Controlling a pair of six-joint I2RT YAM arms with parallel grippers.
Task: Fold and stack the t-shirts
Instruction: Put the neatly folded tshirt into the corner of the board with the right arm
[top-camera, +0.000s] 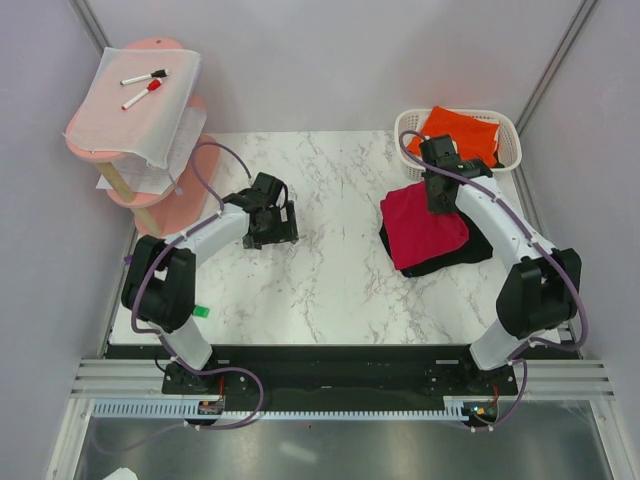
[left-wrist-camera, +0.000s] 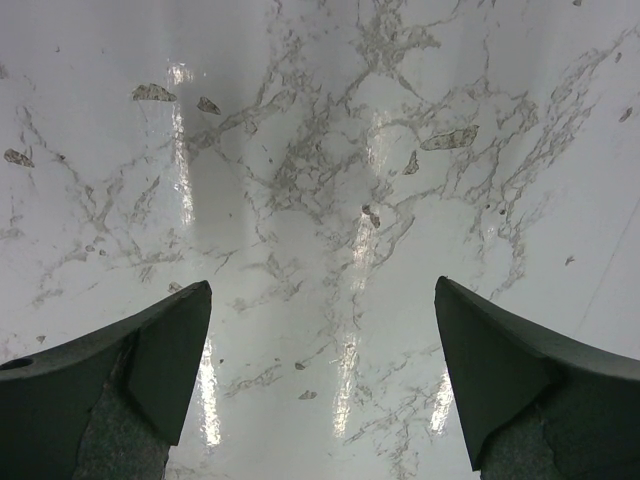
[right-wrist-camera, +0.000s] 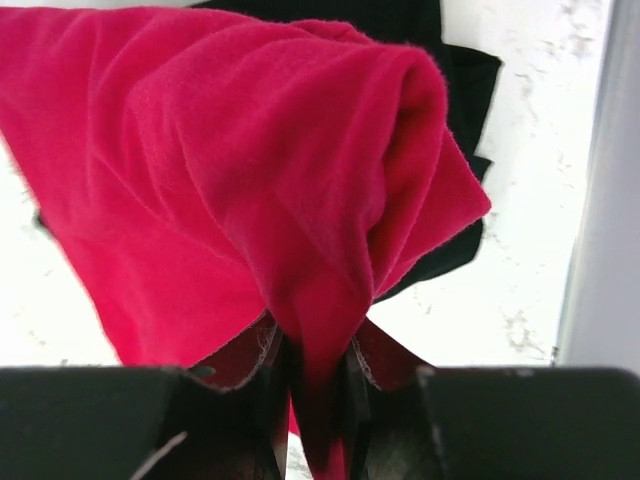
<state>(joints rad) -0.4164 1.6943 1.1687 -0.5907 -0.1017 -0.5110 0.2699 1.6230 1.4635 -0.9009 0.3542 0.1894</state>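
Marble table (top-camera: 330, 290) between grey walls (top-camera: 40, 100) bears crimson t-shirt (top-camera: 420, 225).

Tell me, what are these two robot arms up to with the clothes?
The right gripper is shut on a fold of the red t-shirt, which lies on the black t-shirt on the marble table. The left gripper hangs open over the marble, holding nothing. An orange t-shirt sits in the white basket at the far right corner.
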